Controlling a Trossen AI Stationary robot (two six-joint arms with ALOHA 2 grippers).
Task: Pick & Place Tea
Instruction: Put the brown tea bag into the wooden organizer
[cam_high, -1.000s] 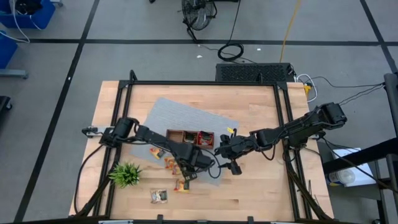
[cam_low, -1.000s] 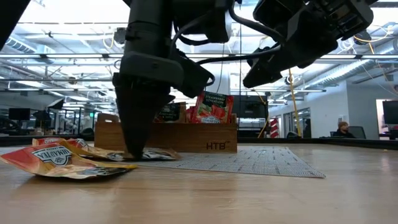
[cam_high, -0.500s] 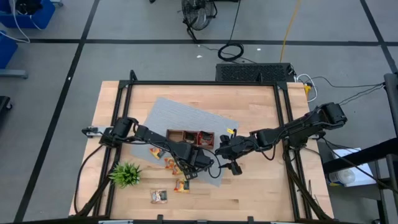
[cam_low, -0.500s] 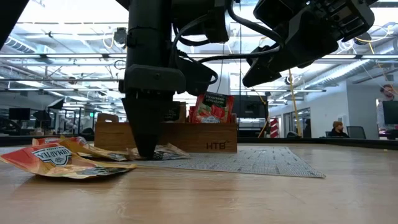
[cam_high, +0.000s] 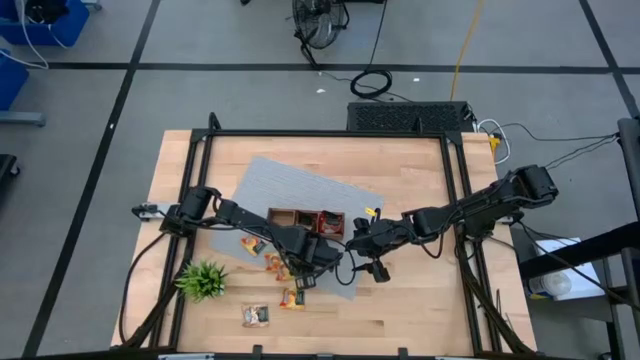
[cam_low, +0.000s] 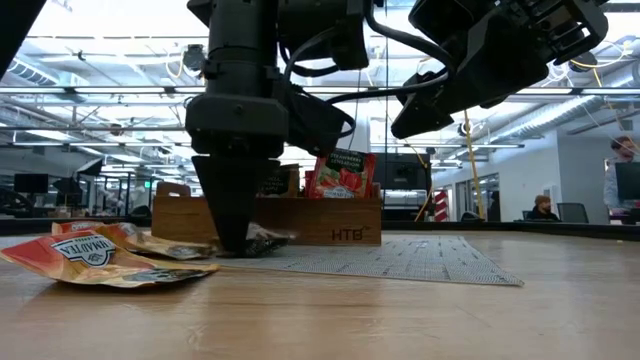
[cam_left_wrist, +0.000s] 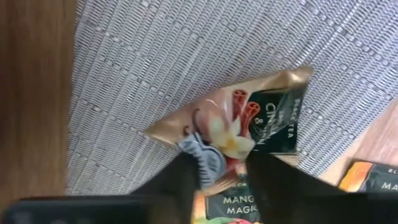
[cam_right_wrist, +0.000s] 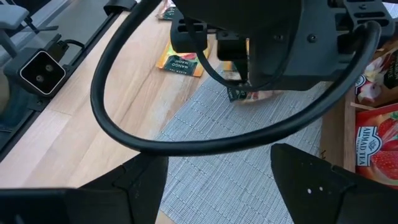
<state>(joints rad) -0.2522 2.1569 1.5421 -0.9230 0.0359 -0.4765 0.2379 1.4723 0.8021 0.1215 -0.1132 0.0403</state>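
Observation:
My left gripper (cam_high: 303, 272) points straight down onto the grey woven mat (cam_left_wrist: 155, 74), near the mat's front edge. It is shut on a gold and black tea sachet (cam_left_wrist: 255, 115) that lies there. A mango sachet (cam_left_wrist: 227, 202) lies partly under that sachet. The brown wooden tray (cam_high: 305, 220) stands on the mat behind, with red sachets (cam_low: 345, 172) upright in it. My right gripper (cam_right_wrist: 217, 186) hangs open in the air to the right of the tray, with nothing between its fingers. My left gripper pinches the sachet's near edge (cam_left_wrist: 217, 155) between its two fingers (cam_left_wrist: 180, 177), coming from above with the fingers pointing down. The foil is buckled up between them. The sachet's far part (cam_low: 265, 240) lies on the mat, slightly raised.
Several loose sachets lie on the bare wood left of and in front of the mat (cam_high: 272, 262) (cam_high: 292, 297) (cam_high: 256, 316) (cam_low: 90, 255). A small green plant (cam_high: 202, 280) stands at the near left. A black frame (cam_high: 330, 135) borders the table.
My left gripper has sunk a little onto the mat, turned slightly about its upright axis, and shut on the sachet. The sachet, flat before, has crumpled between the fingers and its free part has lifted a bit off the mat.

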